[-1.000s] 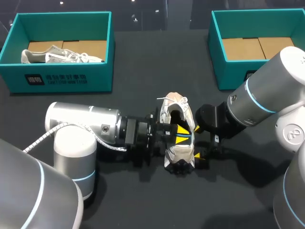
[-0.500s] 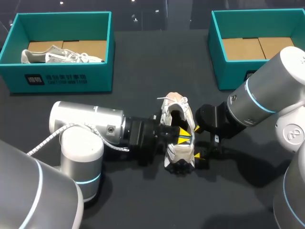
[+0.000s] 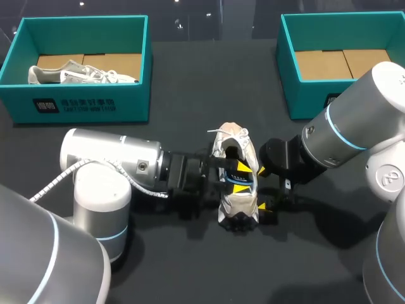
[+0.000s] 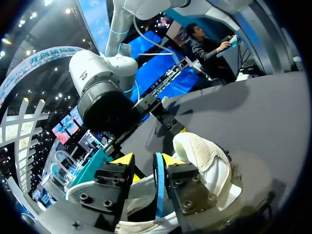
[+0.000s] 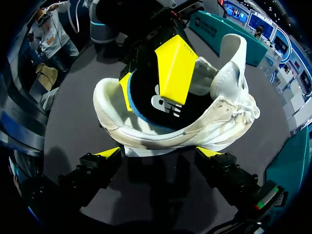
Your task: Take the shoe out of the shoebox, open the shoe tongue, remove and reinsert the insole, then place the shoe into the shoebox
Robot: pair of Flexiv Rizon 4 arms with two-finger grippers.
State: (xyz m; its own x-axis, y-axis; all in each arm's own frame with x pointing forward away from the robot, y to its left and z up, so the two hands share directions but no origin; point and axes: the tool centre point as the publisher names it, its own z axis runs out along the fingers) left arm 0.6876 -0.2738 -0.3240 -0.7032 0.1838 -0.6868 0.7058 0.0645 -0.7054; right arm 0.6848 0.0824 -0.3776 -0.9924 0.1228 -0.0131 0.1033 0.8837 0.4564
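Head view: left tool point(image 3: 241, 177), opening at the blue-edged insole point(image 4: 158, 183), has barely moved at the sneaker point(image 3: 237, 206) mid-surface point(image 3: 190, 263), and the insole's still inside! Right tool point(image 3: 262, 190) gapes wide just right.

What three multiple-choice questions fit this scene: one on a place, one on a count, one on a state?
1. Where is the shoe between the two arms?
A in a box; B on the table; C lifted in the air.
2. How many teal shoeboxes are there?
A one; B two; C three.
3. The left gripper is:
A shut on the insole; B open; C shut on a lace.

1 B: it rests on the table.
2 B: one stands at each far corner.
3 B: its fingers are parting at the insole's edge.
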